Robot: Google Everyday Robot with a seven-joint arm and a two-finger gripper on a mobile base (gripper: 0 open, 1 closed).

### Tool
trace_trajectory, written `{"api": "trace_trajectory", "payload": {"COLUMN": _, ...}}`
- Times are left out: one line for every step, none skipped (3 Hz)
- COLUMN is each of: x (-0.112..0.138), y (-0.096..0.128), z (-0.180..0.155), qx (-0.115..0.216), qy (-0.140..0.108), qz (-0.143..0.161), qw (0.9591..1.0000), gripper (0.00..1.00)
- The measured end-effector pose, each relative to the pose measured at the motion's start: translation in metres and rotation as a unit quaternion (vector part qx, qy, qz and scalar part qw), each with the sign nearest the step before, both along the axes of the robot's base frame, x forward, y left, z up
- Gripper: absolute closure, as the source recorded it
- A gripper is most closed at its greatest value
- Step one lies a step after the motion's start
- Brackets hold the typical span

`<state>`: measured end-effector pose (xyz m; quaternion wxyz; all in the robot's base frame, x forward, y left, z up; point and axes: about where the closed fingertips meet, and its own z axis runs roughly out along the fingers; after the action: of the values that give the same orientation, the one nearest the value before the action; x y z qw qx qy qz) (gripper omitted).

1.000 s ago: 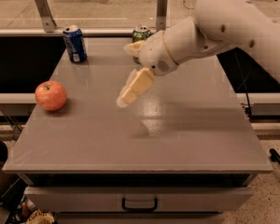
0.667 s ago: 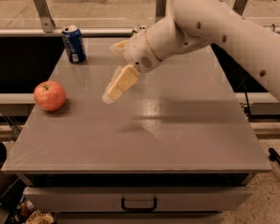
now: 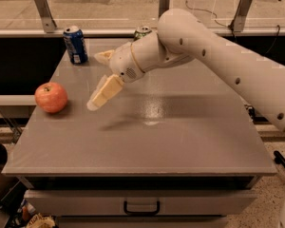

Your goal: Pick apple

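Gripper [image 3: 95, 81]: one, hanging over the left half of the table; jaws spread wide apart, holding nothing.
Apple [image 3: 51, 97]: one, resting on the table left of the lower fingertip, near it but apart, outside the jaws.
Cans: two. The blue can [image 3: 75, 44] stands upright beyond the upper finger, to its left. The green can [image 3: 142, 32] stands behind the jaws, partly hidden by the arm [image 3: 218, 56].
Table [image 3: 180, 141]: one, grey.
Drawer [image 3: 141, 201]: one, beneath the table.

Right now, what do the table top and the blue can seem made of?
The table top: probably grey laminate, smooth and semi-gloss; it shows a light reflection. The blue can: likely printed metal, shiny rim. The gripper, fingers open, hovers above the table top, short of the apple.
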<state>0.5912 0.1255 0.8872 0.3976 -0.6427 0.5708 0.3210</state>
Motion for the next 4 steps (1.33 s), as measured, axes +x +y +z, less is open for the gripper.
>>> {"api": "trace_trajectory", "payload": {"x": -0.003, "y": 0.029, "z": -0.009, "qx": 0.033, "qy": 0.0, "qz": 0.025, "qw": 0.9992, "gripper": 0.0}}
{"api": "trace_trajectory", "payload": {"x": -0.01, "y": 0.058, "z": -0.016, "qx": 0.05, "qy": 0.009, "qz": 0.048, "qw": 0.9976, "gripper": 0.0}}
{"api": "trace_trajectory", "payload": {"x": -0.017, "y": 0.084, "z": -0.019, "qx": 0.059, "qy": 0.018, "qz": 0.066, "qw": 0.9959, "gripper": 0.0}}
{"api": "trace_trajectory", "payload": {"x": -0.017, "y": 0.104, "z": -0.027, "qx": 0.074, "qy": 0.031, "qz": 0.08, "qw": 0.9936, "gripper": 0.0}}
